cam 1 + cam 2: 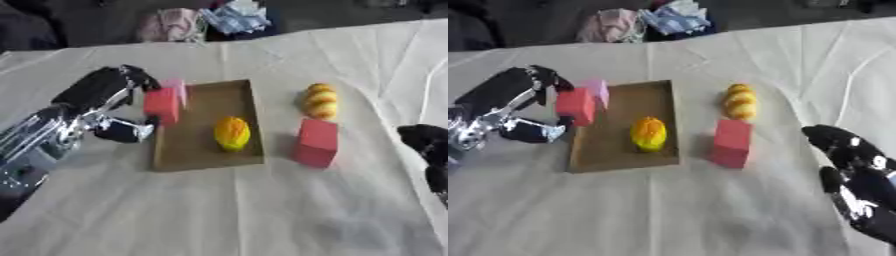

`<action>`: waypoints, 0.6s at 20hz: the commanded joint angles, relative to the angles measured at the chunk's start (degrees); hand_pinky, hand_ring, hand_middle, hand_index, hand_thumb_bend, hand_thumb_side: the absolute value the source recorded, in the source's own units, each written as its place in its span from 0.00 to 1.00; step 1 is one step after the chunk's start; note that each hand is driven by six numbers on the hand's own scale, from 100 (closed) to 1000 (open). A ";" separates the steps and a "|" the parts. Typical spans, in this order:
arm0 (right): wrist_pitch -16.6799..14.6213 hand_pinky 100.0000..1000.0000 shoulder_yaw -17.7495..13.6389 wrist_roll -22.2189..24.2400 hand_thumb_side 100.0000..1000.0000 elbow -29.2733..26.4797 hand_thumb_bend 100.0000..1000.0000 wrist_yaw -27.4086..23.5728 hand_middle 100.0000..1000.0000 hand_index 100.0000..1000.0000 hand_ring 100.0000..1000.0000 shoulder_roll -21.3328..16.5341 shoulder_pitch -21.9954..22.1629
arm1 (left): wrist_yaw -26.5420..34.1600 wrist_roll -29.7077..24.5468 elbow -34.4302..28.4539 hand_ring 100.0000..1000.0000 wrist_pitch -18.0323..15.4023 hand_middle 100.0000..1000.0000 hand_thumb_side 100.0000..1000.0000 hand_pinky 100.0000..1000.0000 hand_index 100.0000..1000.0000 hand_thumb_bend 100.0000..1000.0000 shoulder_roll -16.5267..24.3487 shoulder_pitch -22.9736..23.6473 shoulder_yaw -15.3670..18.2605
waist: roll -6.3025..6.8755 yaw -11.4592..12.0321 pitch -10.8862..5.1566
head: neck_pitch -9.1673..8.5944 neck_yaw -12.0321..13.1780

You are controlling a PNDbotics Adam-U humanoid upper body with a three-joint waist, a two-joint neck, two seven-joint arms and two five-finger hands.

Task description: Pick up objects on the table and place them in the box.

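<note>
A white cloth-covered table (227, 210) seen from above, with two black robot hands at its sides.

Nearest, at the lower right edge, the right hand (859, 175) is held above the cloth with its fingers spread and relaxed, grasping nothing. Well to its left and a little farther off stands a second red block (731, 142), upright on the cloth and just outside the right wall of the box.

The shallow brown cardboard box (188, 155) lies in the middle of the table, between the two hands. A yellow and orange rounded object (232, 133) lies inside it, toward its near right part.

On the left, the left hand (109, 92) has its fingers curled over the top of a red block (163, 105) with the thumb below, grasping it. The block sits at the fingertips; whether it is touching the box's left wall cannot be told. Beyond it, at the hand's far side, stands a pink block (178, 89); whether it is touching the red one cannot be told either.

Farther off, beyond the second red block, a yellow lumpy object (321, 100) lies on the cloth. Past the table's far edge lies a heap of pink and pale blue cloth (206, 21).
</note>
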 commanded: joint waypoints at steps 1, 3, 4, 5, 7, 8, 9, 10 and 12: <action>-0.08 1.00 -0.14 -0.16 0.31 -1.36 0.00 0.09 0.84 0.90 0.96 -0.04 -0.86 | -2.61 -0.98 1.22 0.42 1.33 0.36 0.09 0.57 0.59 0.14 0.72 -0.86 -0.34 | -0.51 0.06 -0.82 | -0.71 -0.33; -0.08 1.00 -0.08 -0.13 0.31 -1.35 0.00 0.10 0.84 0.90 0.96 -0.01 -0.85 | -4.34 -0.50 2.97 0.42 2.28 0.37 0.07 0.57 0.60 0.15 0.37 -1.45 -0.60 | -0.53 0.10 -0.86 | -0.72 -0.42; -0.08 1.00 -0.06 -0.11 0.31 -1.35 0.00 0.10 0.84 0.90 0.96 0.00 -0.85 | -5.02 -0.04 3.84 0.43 2.77 0.38 0.07 0.57 0.60 0.15 0.13 -1.75 -0.71 | -0.54 0.12 -0.87 | -0.73 -0.45; -0.08 1.00 -0.04 -0.10 0.31 -1.35 0.00 0.09 0.84 0.90 0.96 0.01 -0.84 | -5.51 0.48 4.65 0.43 3.14 0.39 0.07 0.57 0.61 0.14 -0.13 -2.04 -0.82 | -0.55 0.13 -0.88 | -0.73 -0.43; -0.07 1.00 -0.03 -0.10 0.31 -1.35 0.00 0.07 0.84 0.90 0.96 0.03 -0.85 | -5.87 1.60 6.32 0.44 3.65 0.39 0.08 0.57 0.62 0.12 -0.71 -2.60 -1.13 | -0.60 0.14 -0.89 | -0.77 -0.34; -0.06 1.00 -0.02 -0.10 0.31 -1.34 0.00 0.07 0.84 0.90 0.96 0.04 -0.85 | -5.78 2.21 7.13 0.44 3.80 0.39 0.08 0.57 0.62 0.12 -1.00 -2.90 -1.31 | -0.62 0.14 -0.90 | -0.78 -0.33; -0.06 1.00 0.00 -0.09 0.31 -1.33 0.00 0.07 0.84 0.90 0.96 0.06 -0.86 | -5.55 2.89 7.84 0.43 3.90 0.39 0.08 0.57 0.62 0.10 -1.30 -3.21 -1.49 | -0.66 0.14 -0.89 | -0.77 -0.32; -0.06 1.00 0.03 -0.08 0.31 -1.32 0.00 0.05 0.84 0.90 0.96 0.06 -0.87 | -5.19 3.62 8.44 0.43 3.96 0.39 0.08 0.58 0.62 0.09 -1.56 -3.53 -1.67 | -0.68 0.14 -0.89 | -0.77 -0.31; -0.06 1.00 0.05 -0.06 0.31 -1.28 0.00 0.05 0.84 0.90 0.96 0.06 -0.87 | -4.43 5.19 9.23 0.43 4.08 0.39 0.07 0.58 0.62 0.08 -1.91 -4.20 -1.95 | -0.72 0.16 -0.88 | -0.72 -0.28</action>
